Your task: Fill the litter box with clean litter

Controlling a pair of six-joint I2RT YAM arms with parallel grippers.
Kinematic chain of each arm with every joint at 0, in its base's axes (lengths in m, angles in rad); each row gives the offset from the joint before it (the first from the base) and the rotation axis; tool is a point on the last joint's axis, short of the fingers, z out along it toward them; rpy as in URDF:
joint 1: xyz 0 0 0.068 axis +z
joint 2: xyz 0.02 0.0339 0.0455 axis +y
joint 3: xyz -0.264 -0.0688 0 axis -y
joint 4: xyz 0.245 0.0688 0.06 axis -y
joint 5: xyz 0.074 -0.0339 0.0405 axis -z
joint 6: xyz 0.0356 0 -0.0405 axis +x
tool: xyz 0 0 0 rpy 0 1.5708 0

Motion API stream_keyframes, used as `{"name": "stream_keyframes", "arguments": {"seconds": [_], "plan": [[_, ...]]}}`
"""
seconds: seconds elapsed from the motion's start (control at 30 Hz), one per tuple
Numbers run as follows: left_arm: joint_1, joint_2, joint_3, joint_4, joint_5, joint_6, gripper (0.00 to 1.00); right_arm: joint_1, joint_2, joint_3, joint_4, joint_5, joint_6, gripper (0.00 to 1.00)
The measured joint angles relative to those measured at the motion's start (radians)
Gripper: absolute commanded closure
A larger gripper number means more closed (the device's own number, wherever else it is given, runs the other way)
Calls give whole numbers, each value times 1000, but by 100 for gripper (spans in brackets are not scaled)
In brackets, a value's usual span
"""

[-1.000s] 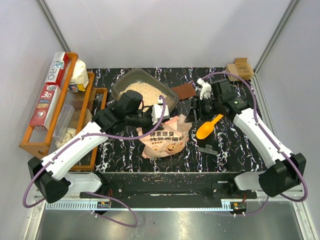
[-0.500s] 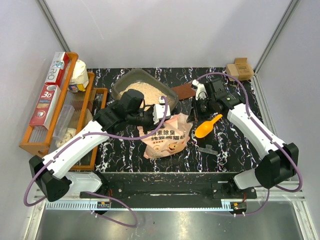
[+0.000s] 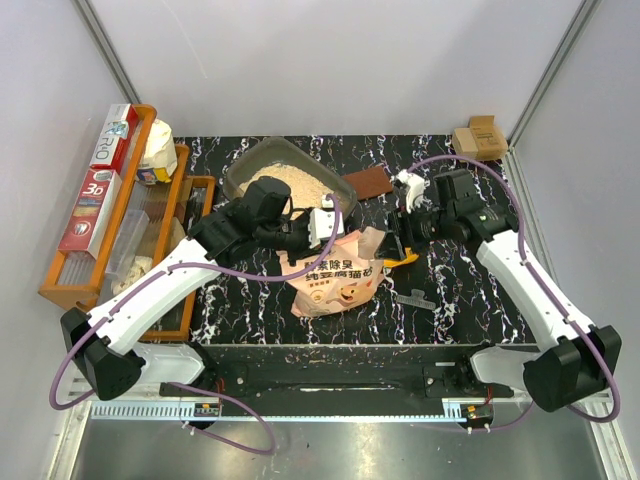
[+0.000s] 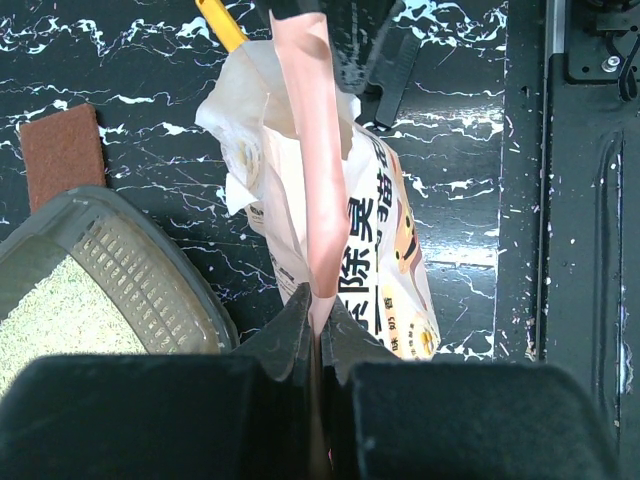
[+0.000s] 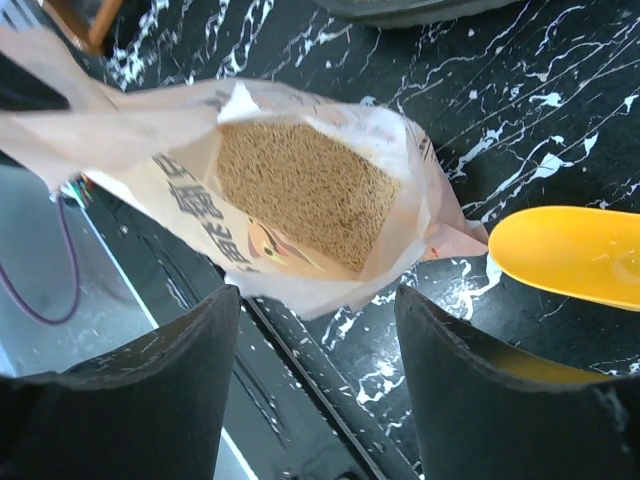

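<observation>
Wrist view, left arm: the left gripper is closed, its fingertips pinching a pink strip of the top edge of the pink-orange pig-printed plastic bag. The strip runs taut straight out from the fingertips, and the bag body lies beyond them on the black, white-veined marble-pattern tabletop. Just off to one side of these fingers is a rounded corner of the dark grey semi-transparent rectangular plastic litter box, with fine beige clean litter on its floor. From overhead, the litter box sits directly behind the left gripper, the box wall almost touching it. The clean litter shows as a pale tan mass filling the middle of the box. The right gripper is open, jaws spread wide and holding nothing. Between and just ahead of its fingers the bag gapes open, with more tan granules visible down inside the mouth. A yellow-orange plastic scoop lies on the tabletop right beside one finger of the right gripper, close to the bag's corner; whether they touch is unclear. Overhead, the right gripper hangs at the bag's open end, opposite the left gripper, with the bag between the two. A brown rectangular pad lies behind the right gripper, near the end of the litter box. An orange wooden rack stands well out to the far side of the left gripper.
</observation>
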Motion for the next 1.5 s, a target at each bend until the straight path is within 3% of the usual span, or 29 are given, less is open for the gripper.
{"name": "stream_keyframes", "arguments": {"seconds": [0.37,0.6,1.17,1.5], "plan": [[0,-11,-15,19,-4,-11,100,-1,-163,-295,154,-123,-248,30],[0,-11,-15,19,-4,-25,100,-1,-220,-317,251,-132,-320,29],[0,-8,-15,21,-4,-32,100,2,-216,-389,475,-204,-234,38],[0,-8,-15,21,-9,-33,100,5,-212,-393,496,-245,-261,39]]}}
